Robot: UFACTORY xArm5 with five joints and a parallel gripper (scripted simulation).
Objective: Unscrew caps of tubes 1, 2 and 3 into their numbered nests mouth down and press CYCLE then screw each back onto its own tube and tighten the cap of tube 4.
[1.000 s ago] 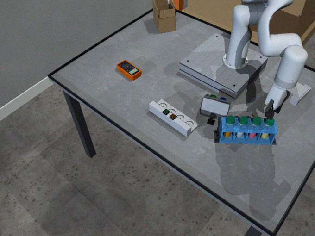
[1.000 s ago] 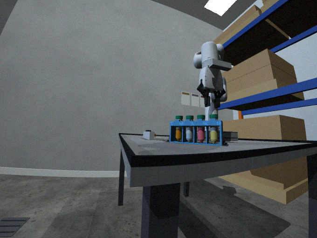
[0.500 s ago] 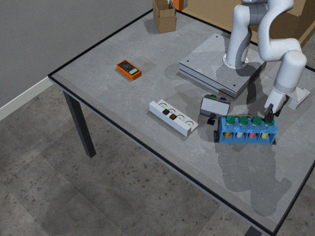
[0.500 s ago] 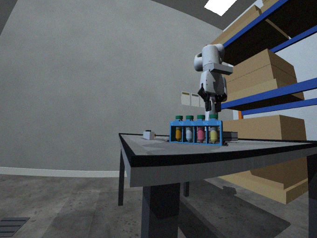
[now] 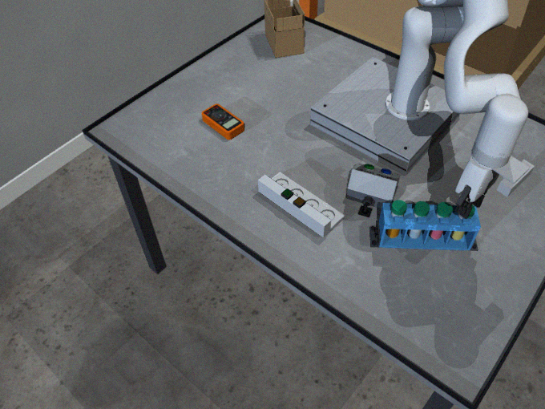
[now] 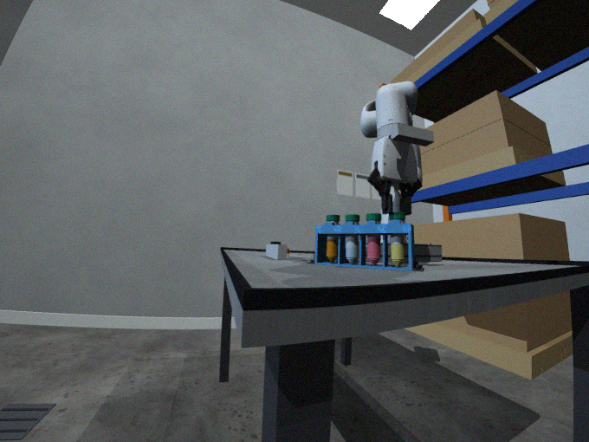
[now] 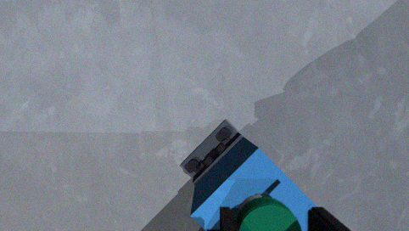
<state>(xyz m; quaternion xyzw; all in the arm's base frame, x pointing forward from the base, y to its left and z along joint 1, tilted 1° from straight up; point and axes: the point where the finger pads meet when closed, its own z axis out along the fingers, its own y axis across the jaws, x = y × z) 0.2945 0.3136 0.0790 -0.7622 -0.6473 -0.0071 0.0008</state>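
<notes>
The blue decapping station [image 5: 427,229] holds four tubes, each with a green cap on. My gripper [image 5: 464,208] is low over the right-end tube in the top view, the one with yellow fill [image 6: 397,250]. In the wrist view the fingers stand on either side of that tube's green cap [image 7: 267,214] with a gap showing, so the gripper is open around it. The other three caps [image 5: 421,208] stand free. The white cap tray [image 5: 300,203] has empty nests and both lamps [image 5: 292,197] dark. The key housing [image 5: 373,181] shows the green key [image 5: 369,167] and the blue key [image 5: 385,171] unlit.
An orange multimeter [image 5: 222,120] lies at the left of the table. A cardboard box [image 5: 284,26] stands at the far corner. The arm's grey base plate [image 5: 377,109] is behind the key housing. A small black part [image 5: 365,207] sits by the rack's left end.
</notes>
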